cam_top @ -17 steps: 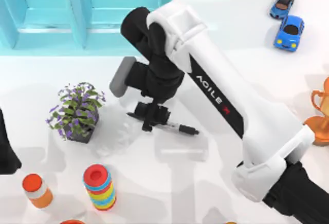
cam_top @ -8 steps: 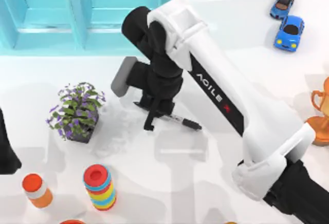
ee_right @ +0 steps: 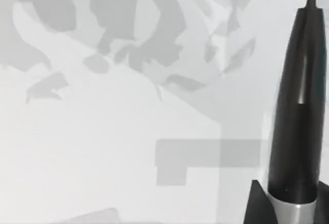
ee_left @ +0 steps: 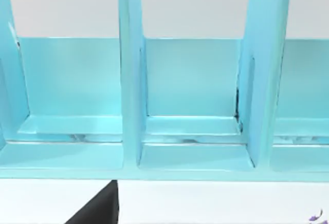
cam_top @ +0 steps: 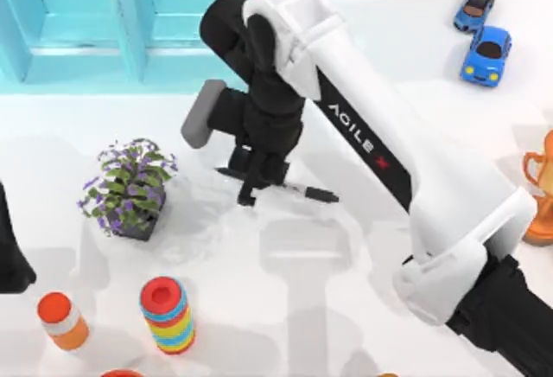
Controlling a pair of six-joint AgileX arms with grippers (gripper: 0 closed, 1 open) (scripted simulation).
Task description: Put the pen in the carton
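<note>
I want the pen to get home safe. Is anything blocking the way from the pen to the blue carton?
Nothing visible does. The right gripper holds the pen, and bare white table lies between it and the carton. The potted plant sits off to the side.

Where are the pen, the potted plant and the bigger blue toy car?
pen (cam_top: 304,192): top view, on the barrel sticking out past the right hand.
potted plant (cam_top: 130,184): top view, on its leaves and purple flowers.
blue car (cam_top: 486,53): top view, on its roof.
</note>
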